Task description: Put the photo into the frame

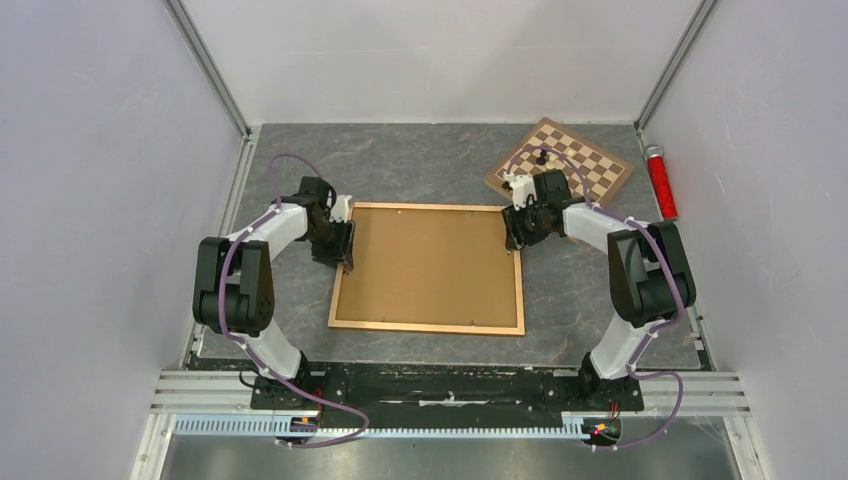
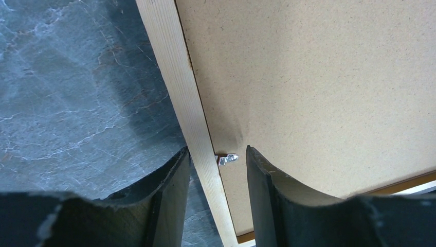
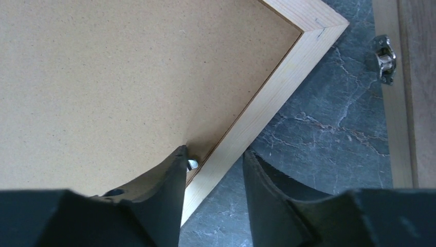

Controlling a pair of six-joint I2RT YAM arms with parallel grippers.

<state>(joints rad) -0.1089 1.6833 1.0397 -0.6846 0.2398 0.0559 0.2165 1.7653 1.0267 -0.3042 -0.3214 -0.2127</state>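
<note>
The frame (image 1: pixel 427 327) lies back-up in the middle of the table, with a plain brown backing board (image 1: pixel 430 265) filling it. The photo is hidden. My left gripper (image 1: pixel 345 245) is at the frame's left rail. In the left wrist view, the left gripper (image 2: pixel 216 154) is open and straddles the pale rail (image 2: pixel 175 77) and a small metal clip (image 2: pixel 228 159). My right gripper (image 1: pixel 513 232) is at the right rail near the far corner. The right gripper (image 3: pixel 213 154) is open astride the rail (image 3: pixel 267 108), its inner finger against a clip (image 3: pixel 192 164).
A brown-and-cream chessboard (image 1: pixel 565 165) with a few pieces (image 1: pixel 541 157) lies at the back right, close behind the right gripper. Its wooden edge and metal clasp (image 3: pixel 384 57) show in the right wrist view. A red cylinder (image 1: pixel 660 182) lies by the right wall.
</note>
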